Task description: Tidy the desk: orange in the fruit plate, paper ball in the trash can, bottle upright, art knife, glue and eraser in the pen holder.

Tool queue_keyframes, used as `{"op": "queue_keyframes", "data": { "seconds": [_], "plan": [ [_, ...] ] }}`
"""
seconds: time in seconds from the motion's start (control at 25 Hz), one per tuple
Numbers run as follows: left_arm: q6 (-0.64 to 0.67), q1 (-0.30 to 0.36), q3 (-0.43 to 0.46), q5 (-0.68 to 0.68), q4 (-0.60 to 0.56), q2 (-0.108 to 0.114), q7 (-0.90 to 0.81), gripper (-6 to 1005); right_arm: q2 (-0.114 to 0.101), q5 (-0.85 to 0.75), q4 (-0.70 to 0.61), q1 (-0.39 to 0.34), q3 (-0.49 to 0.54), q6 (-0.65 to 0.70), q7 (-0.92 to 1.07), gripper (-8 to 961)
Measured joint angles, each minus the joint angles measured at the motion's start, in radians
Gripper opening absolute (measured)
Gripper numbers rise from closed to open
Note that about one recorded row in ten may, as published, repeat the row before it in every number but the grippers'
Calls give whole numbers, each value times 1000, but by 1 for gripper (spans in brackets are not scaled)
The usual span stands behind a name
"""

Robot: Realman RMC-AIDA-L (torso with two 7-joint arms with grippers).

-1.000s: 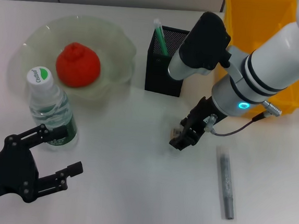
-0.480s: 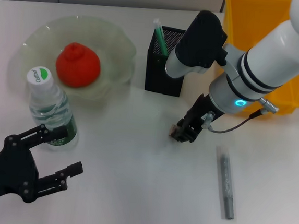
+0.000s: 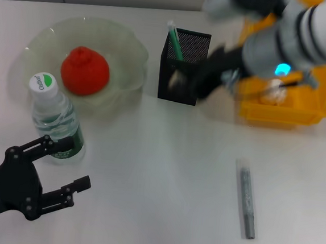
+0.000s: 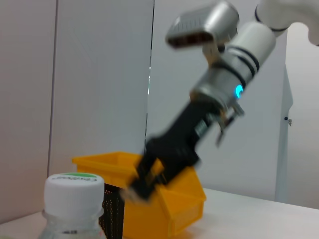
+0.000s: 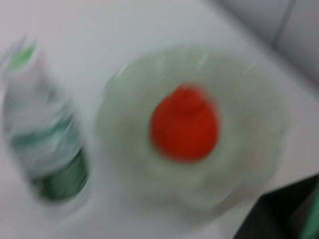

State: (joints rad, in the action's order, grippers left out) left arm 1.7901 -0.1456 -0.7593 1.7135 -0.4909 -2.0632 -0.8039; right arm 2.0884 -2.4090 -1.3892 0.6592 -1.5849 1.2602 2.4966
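Right pincer (image 3: 203, 83) blurred, raised beside the pen holder (image 3: 182, 66); can't tell whether it's apart or together, or what it holds. Half a second ago it was low on the tabletop (image 3: 163, 179) at the eraser; that spot is bare now, eraser not visible. Left pincer (image 3: 62, 167) fingers apart, empty, near the upright bottle (image 3: 55, 118). Orange (image 3: 85, 70) sits in fruit plate (image 3: 129, 50). Trash can (image 3: 290, 107) behind right arm. Grey art knife (image 3: 246, 198) lies on tabletop.
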Motion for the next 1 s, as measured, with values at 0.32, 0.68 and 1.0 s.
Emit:
{"op": "queue_keyframes", "data": {
  "seconds": [0.32,0.68,1.0],
  "plan": [
    [0,-3,0,0,0,-1,0,765,-5,11,2,-9,150,-121,-6,295],
    [0,-5,0,0,0,-1,0,765,-6,16,188,69,175,-191,-64,351],
    [0,-5,0,0,0,0,0,765,-5,8,34,30,180,-31,48,401]
  ]
}}
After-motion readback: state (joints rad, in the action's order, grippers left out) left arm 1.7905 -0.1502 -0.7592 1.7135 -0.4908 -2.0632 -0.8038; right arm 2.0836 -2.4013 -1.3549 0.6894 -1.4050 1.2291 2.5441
